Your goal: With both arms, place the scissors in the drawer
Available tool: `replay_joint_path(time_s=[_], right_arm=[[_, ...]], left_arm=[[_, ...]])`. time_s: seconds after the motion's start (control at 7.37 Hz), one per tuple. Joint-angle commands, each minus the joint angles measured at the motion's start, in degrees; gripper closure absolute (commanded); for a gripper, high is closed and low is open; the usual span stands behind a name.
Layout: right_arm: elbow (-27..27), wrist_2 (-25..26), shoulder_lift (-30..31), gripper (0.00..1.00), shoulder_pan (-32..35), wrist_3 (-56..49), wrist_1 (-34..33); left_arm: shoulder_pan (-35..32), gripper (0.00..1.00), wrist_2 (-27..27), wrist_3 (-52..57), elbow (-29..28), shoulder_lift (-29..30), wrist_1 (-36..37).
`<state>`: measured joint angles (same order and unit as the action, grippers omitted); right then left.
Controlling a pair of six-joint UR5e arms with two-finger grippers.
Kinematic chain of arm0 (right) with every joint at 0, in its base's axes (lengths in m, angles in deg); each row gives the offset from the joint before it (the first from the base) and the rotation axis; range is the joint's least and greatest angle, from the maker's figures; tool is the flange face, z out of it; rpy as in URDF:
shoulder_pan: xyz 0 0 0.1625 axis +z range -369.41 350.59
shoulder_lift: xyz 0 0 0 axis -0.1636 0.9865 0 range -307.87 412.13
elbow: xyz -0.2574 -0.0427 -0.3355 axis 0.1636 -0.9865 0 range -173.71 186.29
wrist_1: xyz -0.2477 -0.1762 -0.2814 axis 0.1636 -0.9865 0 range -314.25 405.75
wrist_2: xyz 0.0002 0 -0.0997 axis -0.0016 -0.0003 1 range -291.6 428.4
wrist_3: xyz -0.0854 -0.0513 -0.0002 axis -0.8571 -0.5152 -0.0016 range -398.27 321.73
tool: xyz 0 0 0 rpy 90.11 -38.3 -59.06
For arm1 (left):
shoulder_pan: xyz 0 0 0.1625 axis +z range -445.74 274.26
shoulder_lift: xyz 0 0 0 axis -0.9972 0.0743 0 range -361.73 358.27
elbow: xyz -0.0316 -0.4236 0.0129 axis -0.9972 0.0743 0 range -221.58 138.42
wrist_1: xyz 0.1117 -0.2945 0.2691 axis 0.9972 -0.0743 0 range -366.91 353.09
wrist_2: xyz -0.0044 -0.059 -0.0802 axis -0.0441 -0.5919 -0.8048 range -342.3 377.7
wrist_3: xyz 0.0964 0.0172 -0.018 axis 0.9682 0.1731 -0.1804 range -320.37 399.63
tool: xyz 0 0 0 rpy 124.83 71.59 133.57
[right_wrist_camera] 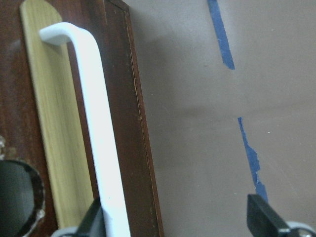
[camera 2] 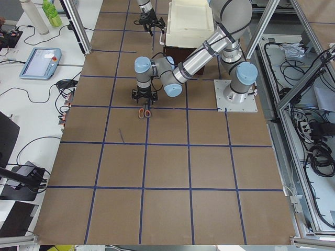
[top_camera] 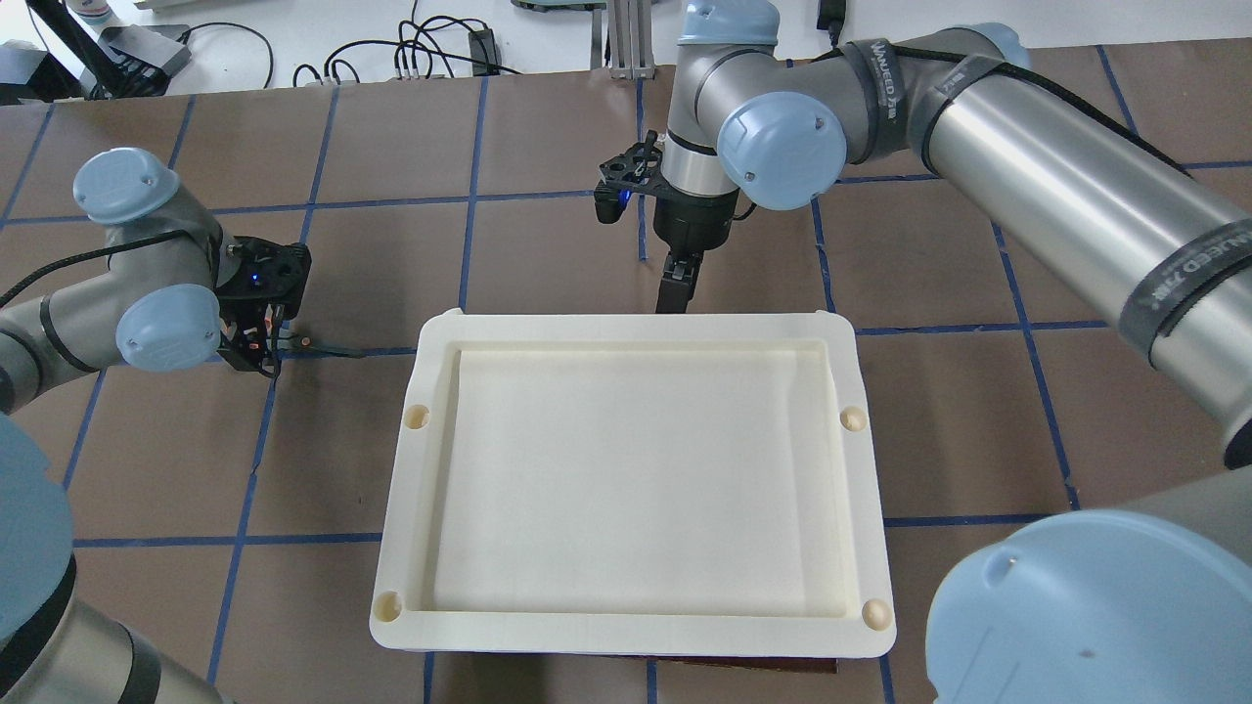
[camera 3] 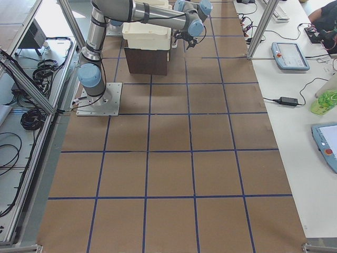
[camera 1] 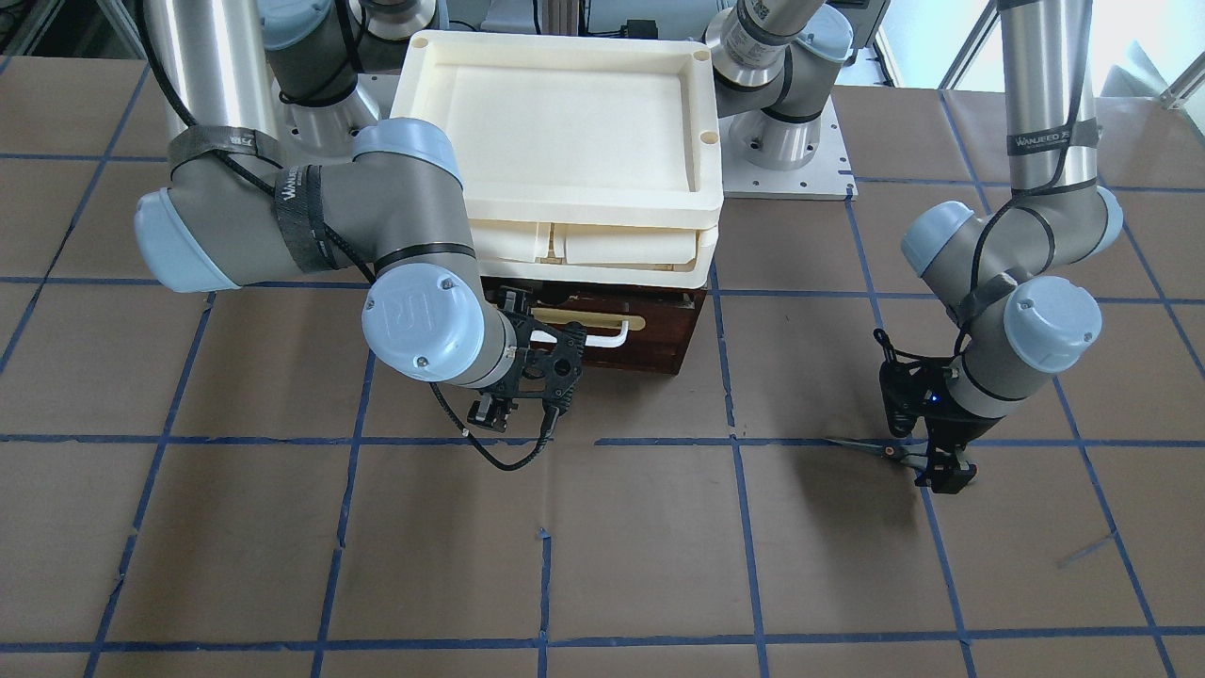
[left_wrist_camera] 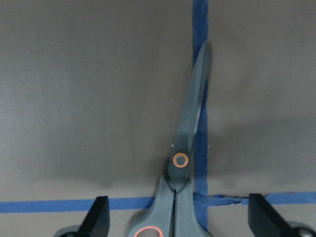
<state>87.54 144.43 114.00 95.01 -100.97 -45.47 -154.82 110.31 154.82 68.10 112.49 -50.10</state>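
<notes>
The scissors (camera 1: 871, 446) lie flat and closed on the brown table, on a blue tape line. In the left wrist view their blades (left_wrist_camera: 192, 113) point away and the grey, orange-lined handles sit between the fingertips. My left gripper (camera 1: 944, 474) is open, low over the handles, with a finger (left_wrist_camera: 98, 219) on each side. The drawer (camera 1: 659, 330) has a dark reddish-brown front and looks closed. Its white bar handle (right_wrist_camera: 96, 123) sits on a pale wooden strip. My right gripper (camera 1: 544, 322) is open at the handle, one fingertip (right_wrist_camera: 96, 219) beside the bar.
Two stacked cream plastic trays (camera 1: 701, 202) rest on top of the drawer box and hide it from overhead (top_camera: 626, 323). Blue tape lines cross the brown table. The right arm's wrist (camera 1: 424, 320) hangs just left of the drawer front.
</notes>
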Motion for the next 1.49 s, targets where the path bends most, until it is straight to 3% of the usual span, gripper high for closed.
replay_joint_path(time_s=[0.0, 0.54, 0.68, 0.81, 0.95, 1.36], right_arm=[[-1.9, 0.8, -1.1, 0.0, 0.0, 0.0, 0.0], [-4.2, 0.8, -3.1, 0.0, -0.1, 0.0, -0.3], [-5.1, 0.8, -3.6, 0.0, -0.1, 0.2, -0.3], [-5.7, 0.8, -4.1, 0.0, -0.1, 0.3, -0.3], [-6.0, 0.8, -4.7, 0.0, -0.1, 0.3, -0.3], [-7.2, 0.8, -5.4, 0.0, -0.2, 0.4, -0.3]], left_arm=[[0.2, 0.04, -1.5, 1.0, 0.0, 1.3, 0.5], [1.0, 0.23, -0.9, 0.9, -0.1, 2.2, 0.5], [1.0, 0.32, -0.9, 0.9, -0.1, 2.2, 0.5], [1.0, 0.57, -0.9, 0.9, -0.1, 2.2, 0.5], [1.0, 0.72, -0.9, 0.9, -0.2, 2.2, 0.5], [1.0, 0.86, -1.0, 0.9, -0.4, 1.5, 0.4]])
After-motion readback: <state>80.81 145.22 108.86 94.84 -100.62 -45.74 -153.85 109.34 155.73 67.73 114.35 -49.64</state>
